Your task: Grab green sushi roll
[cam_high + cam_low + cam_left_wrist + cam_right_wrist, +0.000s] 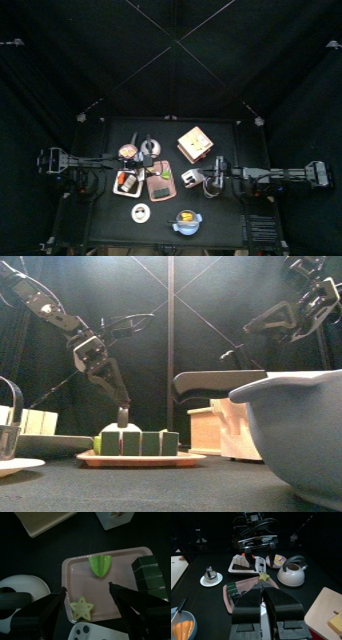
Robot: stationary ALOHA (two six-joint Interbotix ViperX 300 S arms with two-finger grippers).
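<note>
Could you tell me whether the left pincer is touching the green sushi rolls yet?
Apart. In the left wrist view the open left pincer hangs above the pink tray, and the green sushi rolls lie off to one side, clear of both fingers.

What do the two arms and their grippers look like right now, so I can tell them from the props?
Both are black, jointed arms with exposed cables. The left gripper has two flat, black jaws; the right gripper has two broad, glossy black jaws.
</note>
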